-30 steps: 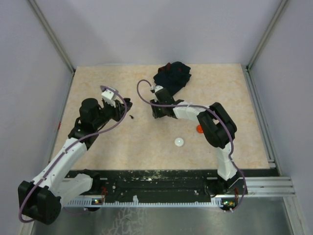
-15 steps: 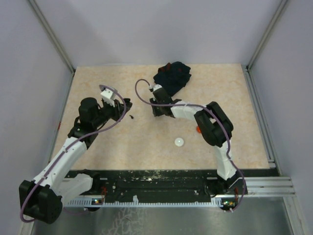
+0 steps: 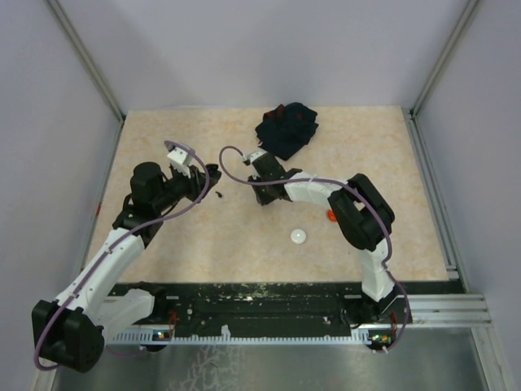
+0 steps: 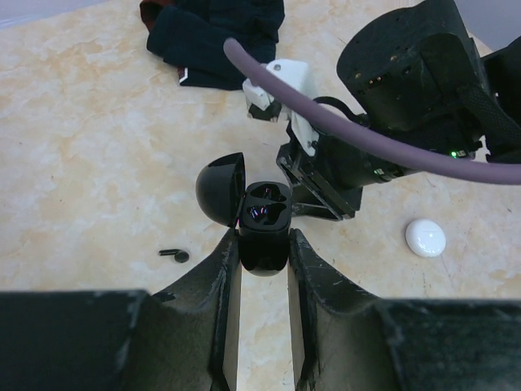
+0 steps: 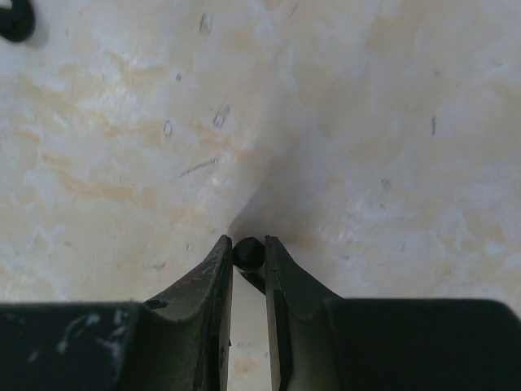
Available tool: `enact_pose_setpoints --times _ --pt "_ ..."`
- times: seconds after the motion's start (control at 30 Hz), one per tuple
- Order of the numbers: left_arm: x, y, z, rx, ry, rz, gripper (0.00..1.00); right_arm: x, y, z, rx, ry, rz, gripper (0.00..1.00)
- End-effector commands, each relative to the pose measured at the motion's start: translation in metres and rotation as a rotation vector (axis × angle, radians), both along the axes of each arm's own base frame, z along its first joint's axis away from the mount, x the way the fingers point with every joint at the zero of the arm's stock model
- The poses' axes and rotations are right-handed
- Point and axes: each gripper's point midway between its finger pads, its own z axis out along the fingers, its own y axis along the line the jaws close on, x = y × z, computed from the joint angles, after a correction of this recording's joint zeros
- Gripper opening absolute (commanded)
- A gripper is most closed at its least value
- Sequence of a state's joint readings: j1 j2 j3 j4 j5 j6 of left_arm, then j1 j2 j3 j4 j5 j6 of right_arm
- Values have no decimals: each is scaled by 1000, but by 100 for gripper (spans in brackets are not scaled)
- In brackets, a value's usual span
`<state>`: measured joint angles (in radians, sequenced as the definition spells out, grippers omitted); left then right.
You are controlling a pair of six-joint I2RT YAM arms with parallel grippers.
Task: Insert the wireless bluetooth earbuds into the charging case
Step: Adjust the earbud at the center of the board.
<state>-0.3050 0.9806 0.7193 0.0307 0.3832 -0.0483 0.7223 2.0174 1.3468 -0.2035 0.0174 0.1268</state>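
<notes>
My left gripper (image 4: 264,242) is shut on a black charging case (image 4: 266,213), held above the table with its lid open to the left and its sockets showing; in the top view the gripper is at the centre left (image 3: 203,181). My right gripper (image 5: 248,247) is shut on a small black earbud (image 5: 247,253), close over the table; it shows in the top view (image 3: 262,198), a little right of the case. Another black earbud (image 4: 174,255) lies on the table just in front of the case (image 3: 220,195).
A dark navy cloth (image 3: 286,129) lies bunched at the back centre. A white puck (image 3: 299,236) and an orange-red puck (image 3: 332,215) lie near the right arm's elbow. A dark object (image 5: 12,20) is cut off at the right wrist view's top-left corner.
My right gripper has shifted slightly toward the near side, away from the cloth, uncovering more of it. The left arm and the case have stayed put.
</notes>
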Motion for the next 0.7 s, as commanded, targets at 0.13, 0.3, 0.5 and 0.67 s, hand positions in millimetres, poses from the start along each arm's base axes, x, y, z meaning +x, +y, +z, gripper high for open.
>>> enact_pose_setpoints --times 0.13,0.3,0.5,0.67 --pt "-2 -5 16 -32 -49 -37 0 -61 -23 20 -77 71 155 19" --pt "-3 -6 16 -33 -51 -48 0 -74 -34 19 -98 81 169 27" --pt "-4 -6 16 -34 -51 -49 0 -73 -39 22 -124 54 150 37" --pt "-4 -6 17 -33 -54 -50 0 -72 -46 29 -166 25 139 40"
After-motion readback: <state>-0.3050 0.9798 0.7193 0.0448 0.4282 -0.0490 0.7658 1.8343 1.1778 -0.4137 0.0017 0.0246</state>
